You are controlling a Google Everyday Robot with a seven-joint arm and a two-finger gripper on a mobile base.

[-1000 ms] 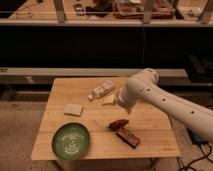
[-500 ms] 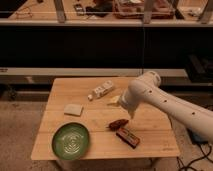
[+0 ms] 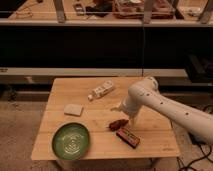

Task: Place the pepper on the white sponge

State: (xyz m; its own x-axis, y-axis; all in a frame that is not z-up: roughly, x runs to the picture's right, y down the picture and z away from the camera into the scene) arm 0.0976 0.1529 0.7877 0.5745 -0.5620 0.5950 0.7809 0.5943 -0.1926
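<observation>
The pepper (image 3: 118, 123) is small and dark red-brown and lies on the wooden table (image 3: 150, 142), right of centre. My gripper (image 3: 122, 117) hangs at the end of the white arm (image 3: 165, 107), directly over the pepper and still well above it. It is not touching the pepper. The white sponge (image 3: 73, 109) lies flat on the left part of the table, well away from the gripper.
A brown rectangular block (image 3: 128, 136) lies just right of and in front of the pepper. A green plate (image 3: 71, 141) sits at the front left. A white bottle (image 3: 101, 91) lies on its side toward the back. Dark shelving stands behind the table.
The arm's bend has moved down a little, and the gripper has come down toward the pepper. The pepper, sponge, plate and block have not moved.
</observation>
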